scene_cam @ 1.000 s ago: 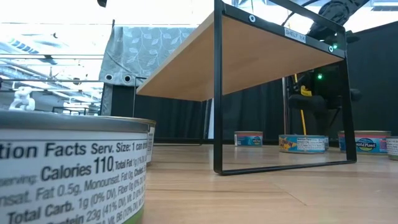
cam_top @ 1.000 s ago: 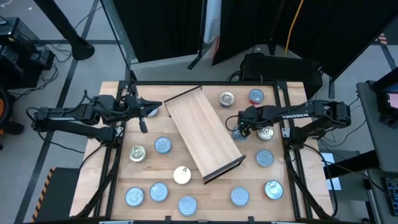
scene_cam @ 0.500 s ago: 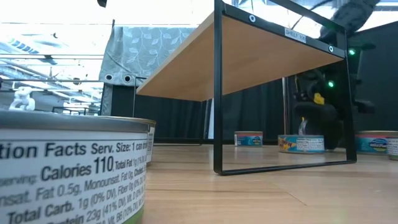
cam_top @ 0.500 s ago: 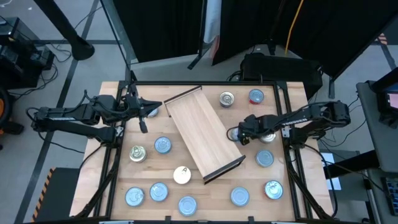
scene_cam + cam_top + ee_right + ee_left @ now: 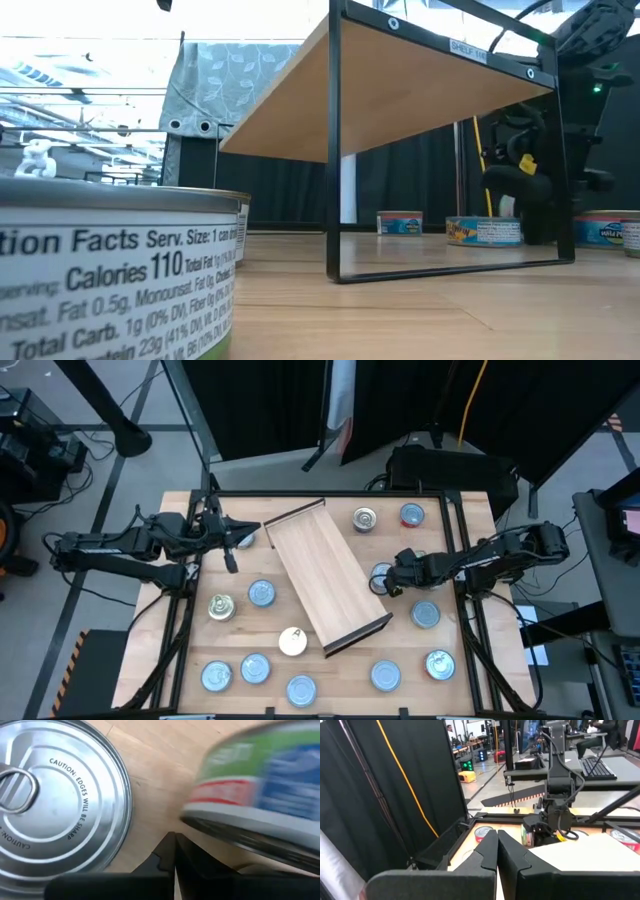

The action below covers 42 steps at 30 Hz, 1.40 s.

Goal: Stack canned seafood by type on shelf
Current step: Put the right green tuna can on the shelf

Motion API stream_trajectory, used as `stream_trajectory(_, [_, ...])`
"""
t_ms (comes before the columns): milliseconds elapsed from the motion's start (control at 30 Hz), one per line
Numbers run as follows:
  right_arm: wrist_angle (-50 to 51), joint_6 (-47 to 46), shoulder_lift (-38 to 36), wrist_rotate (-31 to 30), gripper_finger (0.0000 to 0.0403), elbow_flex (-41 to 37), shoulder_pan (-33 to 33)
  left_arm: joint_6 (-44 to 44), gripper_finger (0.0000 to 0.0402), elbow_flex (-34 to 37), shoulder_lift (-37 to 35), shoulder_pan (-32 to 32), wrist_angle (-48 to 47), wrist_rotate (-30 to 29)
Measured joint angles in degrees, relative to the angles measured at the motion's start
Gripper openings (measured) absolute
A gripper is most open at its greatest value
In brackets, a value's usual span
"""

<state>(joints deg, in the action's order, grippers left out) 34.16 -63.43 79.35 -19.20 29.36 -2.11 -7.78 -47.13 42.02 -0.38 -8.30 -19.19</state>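
The shelf (image 5: 328,575) stands slantwise mid-table on thin dark legs (image 5: 333,150). Flat seafood cans lie scattered on the tabletop around it; several blue-topped ones (image 5: 255,668) sit along the near edge. My right gripper (image 5: 388,585) is shut and points steeply down beside the shelf's right side. Its tips (image 5: 174,840) are low between a silver pull-tab can (image 5: 55,795) and a blue-and-green labelled can (image 5: 260,785). My left gripper (image 5: 496,832) is shut, held level above the table's left side (image 5: 240,530), and holds nothing. My right gripper's shut fingers come steeply from above into the gap between the silver can and the labelled can's lower rim (image 5: 210,827). Whether they touch that rim, I cannot tell.
Two cans (image 5: 365,518) (image 5: 411,514) rest at the far side, and one blue can (image 5: 425,615) lies just nearer than my right gripper. On the left lie a blue can (image 5: 262,593), a gold one (image 5: 220,607) and a cream one (image 5: 292,642). A dark frame rims the table.
My right gripper has swung toward the table's near edge and gone down, ending low among the cans by the shelf's right side. It has stayed shut. The shelf's near end has slid a little toward the table's left.
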Motion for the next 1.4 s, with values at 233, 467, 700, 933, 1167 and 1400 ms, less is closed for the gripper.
stream_trajectory(233, [7.84,4.56,-8.21,2.16,0.0000,2.63,-0.08,1.43,0.0002,0.00,0.00,0.00,0.53,-0.39])
stream_trajectory(467, [15.89,16.53,-16.59,0.55,0.0007,11.35,1.34,1.07,0.0002,0.00,0.00,0.00,1.10,-1.30])
stream_trajectory(700, [29.13,45.37,-15.37,-1.08,0.0069,25.87,6.48,0.88,0.0002,0.00,-0.02,0.00,3.62,-1.35])
stream_trajectory(933, [31.04,74.21,-9.88,1.47,0.0204,30.18,14.83,-0.21,0.0002,0.00,-0.04,0.00,3.51,-4.19])
stream_trajectory(1167, [31.90,83.73,-6.20,9.17,0.0303,26.77,24.02,-0.21,0.0002,0.00,-0.04,0.00,2.84,-6.37])
stream_trajectory(1400, [31.92,86.33,-4.21,13.20,0.0305,23.23,27.66,-0.21,0.0002,0.00,-0.04,0.00,1.52,-6.52])
